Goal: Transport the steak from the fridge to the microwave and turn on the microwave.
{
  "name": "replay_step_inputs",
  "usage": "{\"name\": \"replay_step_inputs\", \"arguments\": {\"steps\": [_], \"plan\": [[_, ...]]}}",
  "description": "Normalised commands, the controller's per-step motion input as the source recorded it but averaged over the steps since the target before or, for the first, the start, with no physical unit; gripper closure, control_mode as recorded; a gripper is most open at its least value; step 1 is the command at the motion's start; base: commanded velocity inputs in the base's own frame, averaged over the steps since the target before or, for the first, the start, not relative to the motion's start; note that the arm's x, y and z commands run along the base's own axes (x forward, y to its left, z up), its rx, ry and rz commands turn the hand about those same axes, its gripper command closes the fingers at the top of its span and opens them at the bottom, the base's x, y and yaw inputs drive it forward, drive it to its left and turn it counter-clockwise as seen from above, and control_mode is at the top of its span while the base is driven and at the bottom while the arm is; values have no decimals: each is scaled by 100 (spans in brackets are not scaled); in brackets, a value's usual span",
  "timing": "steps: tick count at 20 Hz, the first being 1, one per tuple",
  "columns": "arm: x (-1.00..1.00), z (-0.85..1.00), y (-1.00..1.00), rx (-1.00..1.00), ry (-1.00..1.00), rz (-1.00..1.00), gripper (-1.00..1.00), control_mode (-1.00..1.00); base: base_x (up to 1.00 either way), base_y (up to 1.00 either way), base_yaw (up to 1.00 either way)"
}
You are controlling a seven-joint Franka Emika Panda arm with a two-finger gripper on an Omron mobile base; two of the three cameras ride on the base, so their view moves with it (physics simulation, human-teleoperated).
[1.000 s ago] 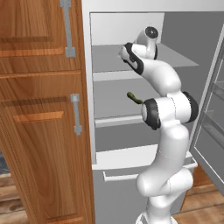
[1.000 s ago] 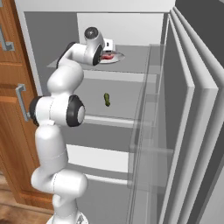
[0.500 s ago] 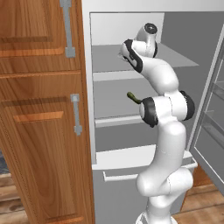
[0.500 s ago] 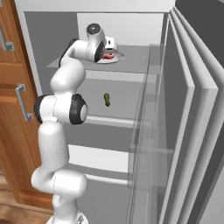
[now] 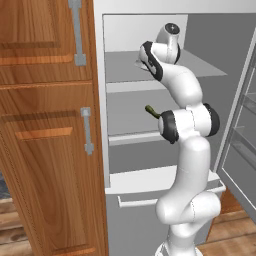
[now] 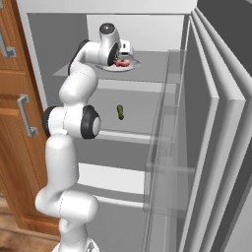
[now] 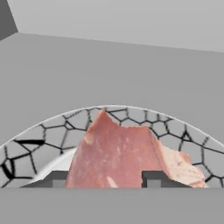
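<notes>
The steak (image 6: 122, 63) lies on a round plate with a cracked pattern (image 6: 134, 67) on the top shelf of the open fridge (image 6: 147, 78). My gripper (image 6: 123, 54) hangs just over the plate, pointing down at the meat. In the hand view the red-pink steak (image 7: 118, 151) lies close up on the plate (image 7: 26, 146). It sits between the two dark fingertips (image 7: 59, 179) of the open gripper (image 7: 106, 180), which straddle it. The microwave is out of view.
A small dark green pickle (image 5: 151, 111) (image 6: 120, 111) lies on the shelf below. The fridge door (image 6: 211, 147) stands open on the right with its racks close to the arm. Brown wooden cabinets (image 5: 45, 130) stand to the left of the fridge.
The hand has moved a little deeper over the plate and closer to the steak. The steak and pickle have not moved.
</notes>
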Motion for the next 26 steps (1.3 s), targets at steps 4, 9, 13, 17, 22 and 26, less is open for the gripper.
{"name": "replay_step_inputs", "arguments": {"steps": [4,9,13,17,22,26], "plan": [[0,-30,-10,0,0,0,100,-100,0,0,0],[0,-31,-12,0,0,0,100,-100,0,0,0],[0,-27,-12,0,0,0,100,-100,0,0,0],[0,-14,-7,0,-3,0,100,-100,0,0,0],[-9,-10,0,0,-12,0,100,-100,0,0,0],[-7,-16,0,0,-18,0,100,-100,0,0,0]]}}
